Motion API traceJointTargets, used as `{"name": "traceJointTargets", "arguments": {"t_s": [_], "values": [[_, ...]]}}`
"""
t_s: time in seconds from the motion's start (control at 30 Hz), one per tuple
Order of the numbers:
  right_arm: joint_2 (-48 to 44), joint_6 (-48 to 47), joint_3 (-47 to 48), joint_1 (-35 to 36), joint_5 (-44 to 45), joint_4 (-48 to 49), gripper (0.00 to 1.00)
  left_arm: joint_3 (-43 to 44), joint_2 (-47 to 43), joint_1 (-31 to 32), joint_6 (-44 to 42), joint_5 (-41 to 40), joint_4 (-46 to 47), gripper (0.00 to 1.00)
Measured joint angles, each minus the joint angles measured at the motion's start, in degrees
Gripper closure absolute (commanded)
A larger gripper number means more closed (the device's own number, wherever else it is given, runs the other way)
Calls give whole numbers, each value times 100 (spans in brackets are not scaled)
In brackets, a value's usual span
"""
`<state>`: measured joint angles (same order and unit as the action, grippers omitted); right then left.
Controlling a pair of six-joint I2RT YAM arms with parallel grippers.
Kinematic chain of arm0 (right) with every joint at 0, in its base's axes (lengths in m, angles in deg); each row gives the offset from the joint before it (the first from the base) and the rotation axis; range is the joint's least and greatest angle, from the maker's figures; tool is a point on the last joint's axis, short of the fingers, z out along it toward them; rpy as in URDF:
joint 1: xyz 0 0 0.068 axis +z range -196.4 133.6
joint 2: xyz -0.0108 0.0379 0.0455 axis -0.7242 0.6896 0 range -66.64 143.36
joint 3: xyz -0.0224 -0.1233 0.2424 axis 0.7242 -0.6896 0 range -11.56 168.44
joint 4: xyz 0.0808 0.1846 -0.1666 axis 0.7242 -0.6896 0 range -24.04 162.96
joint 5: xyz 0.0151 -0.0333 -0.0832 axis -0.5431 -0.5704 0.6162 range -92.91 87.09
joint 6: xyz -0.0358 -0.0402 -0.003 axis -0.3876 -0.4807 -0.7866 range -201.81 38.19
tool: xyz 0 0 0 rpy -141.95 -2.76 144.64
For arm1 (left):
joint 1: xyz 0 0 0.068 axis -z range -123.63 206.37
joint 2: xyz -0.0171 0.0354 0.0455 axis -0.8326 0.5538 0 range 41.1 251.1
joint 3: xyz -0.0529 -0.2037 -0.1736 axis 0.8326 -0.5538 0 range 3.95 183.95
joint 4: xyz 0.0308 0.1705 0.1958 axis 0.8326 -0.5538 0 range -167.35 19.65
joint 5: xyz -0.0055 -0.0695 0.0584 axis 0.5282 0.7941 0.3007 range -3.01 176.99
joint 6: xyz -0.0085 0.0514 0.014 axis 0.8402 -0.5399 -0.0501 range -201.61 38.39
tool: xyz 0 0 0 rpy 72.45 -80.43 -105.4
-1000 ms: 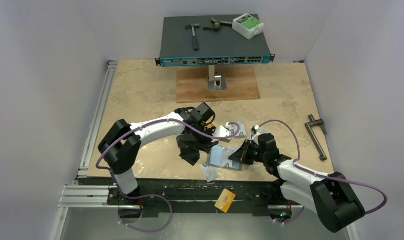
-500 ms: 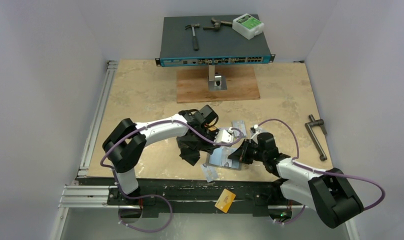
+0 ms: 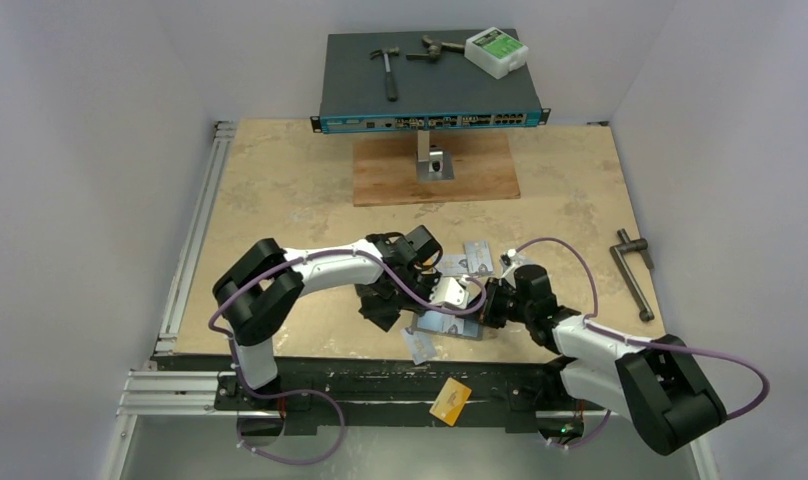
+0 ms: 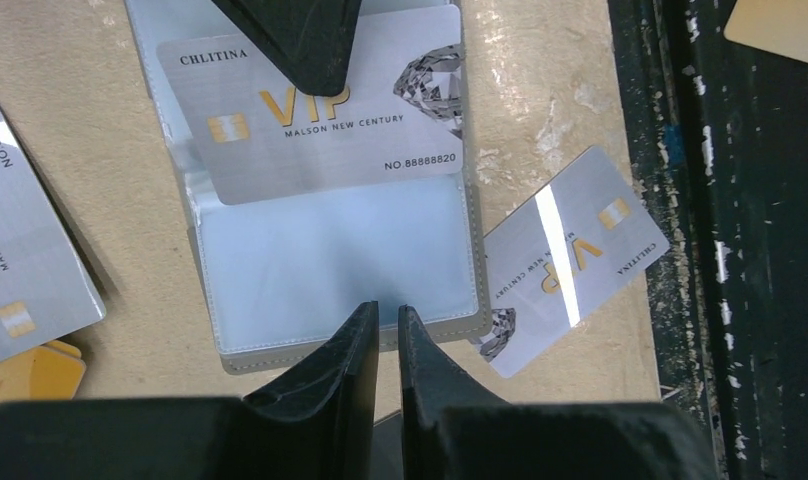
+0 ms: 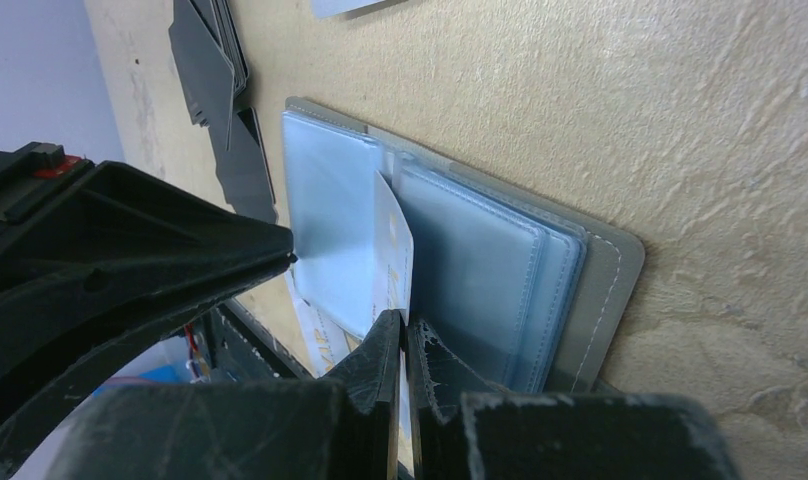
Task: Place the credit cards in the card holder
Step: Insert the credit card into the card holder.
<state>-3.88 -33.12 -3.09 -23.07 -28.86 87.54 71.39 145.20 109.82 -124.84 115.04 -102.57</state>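
Note:
The grey card holder [image 4: 330, 270] lies open with its bluish pockets up; it also shows in the top view [image 3: 442, 325]. My right gripper [image 5: 402, 325] is shut on a silver VIP card [image 4: 320, 130], held edge-on at a pocket of the card holder [image 5: 500, 280]. My left gripper [image 4: 388, 312] is shut and empty, its tips at the card holder's near edge, close to the right gripper [image 3: 488, 300]. Another silver card [image 4: 570, 255] lies beside the holder. More cards [image 3: 470, 258] lie behind it. An orange-yellow card [image 3: 450, 400] rests on the front rail.
A pile of black cards lies just left of the card holder, under the left arm. A wooden board [image 3: 435, 170] with a network switch [image 3: 430, 85] stands at the back. A metal crank tool [image 3: 632, 272] lies at the right.
My left gripper has come down over the card holder. The right gripper has stayed at the holder with the card.

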Motion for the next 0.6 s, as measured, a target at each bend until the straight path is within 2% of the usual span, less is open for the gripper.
{"name": "traceJointTargets", "arguments": {"t_s": [0.6], "values": [[251, -13, 96, 0, -61, 116, 100, -439, -48, -4, -474, -264, 647, 90]]}}
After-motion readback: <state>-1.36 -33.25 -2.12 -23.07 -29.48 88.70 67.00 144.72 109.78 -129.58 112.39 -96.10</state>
